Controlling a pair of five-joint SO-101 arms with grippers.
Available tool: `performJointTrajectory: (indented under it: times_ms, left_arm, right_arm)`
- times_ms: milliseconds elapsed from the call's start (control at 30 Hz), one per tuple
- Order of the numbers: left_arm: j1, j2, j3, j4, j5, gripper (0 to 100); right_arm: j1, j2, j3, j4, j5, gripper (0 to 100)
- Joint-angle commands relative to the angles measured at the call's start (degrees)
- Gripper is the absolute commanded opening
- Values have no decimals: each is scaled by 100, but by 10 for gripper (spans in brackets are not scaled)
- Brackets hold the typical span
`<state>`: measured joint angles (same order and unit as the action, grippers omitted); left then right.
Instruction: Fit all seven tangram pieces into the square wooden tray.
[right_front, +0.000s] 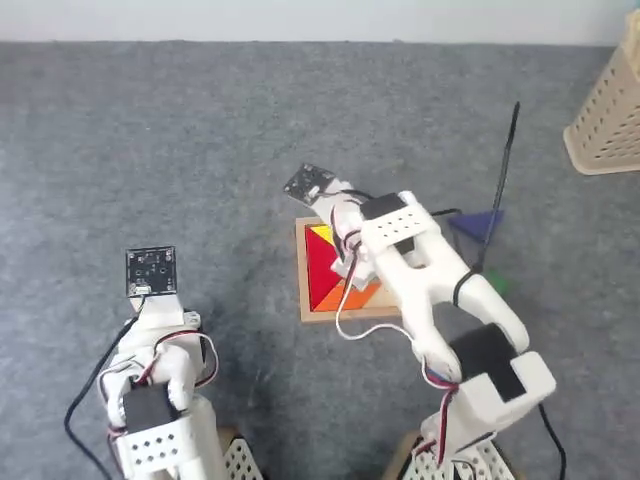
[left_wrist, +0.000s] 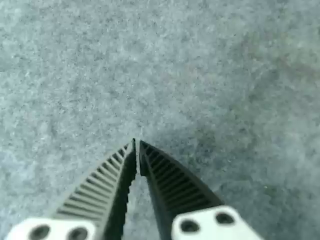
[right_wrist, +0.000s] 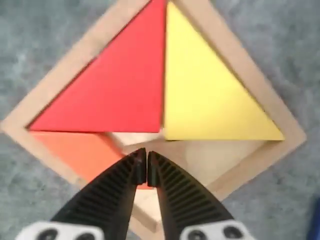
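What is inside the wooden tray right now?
A red triangle, a yellow triangle beside it and an orange piece, with bare tray floor left. The shut jaws of the right arm hide part of the orange piece and floor.

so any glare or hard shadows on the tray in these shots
No glare: in the right wrist view the red triangle and yellow triangle in the tray are evenly lit. Left wrist view: a soft shadow darkens the carpet beside the left gripper. High view: lighting flat, no hard shadows.
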<state>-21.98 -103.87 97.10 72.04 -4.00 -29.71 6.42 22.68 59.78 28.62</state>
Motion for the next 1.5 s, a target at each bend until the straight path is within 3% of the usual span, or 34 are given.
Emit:
performJointTrajectory:
  times_ms: [0,267,567,1100,1467]
  left_arm:
    - [18,-79,-57,35,53,13]
    - [18,-79,-57,35,53,13]
    - [18,-79,-57,35,53,13]
    - [18,-79,-57,35,53,13]
    - [18,-79,-57,35,53,13]
  right_arm:
    - [-13,-514,-35,-84,-53,6]
    - [936,-884,35,-286,-369,6]
    - [576,-75,53,-365,-290,6]
    - [-242,-101,273,-347,-352,6]
    - [365,-1376,993,-901,-949,6]
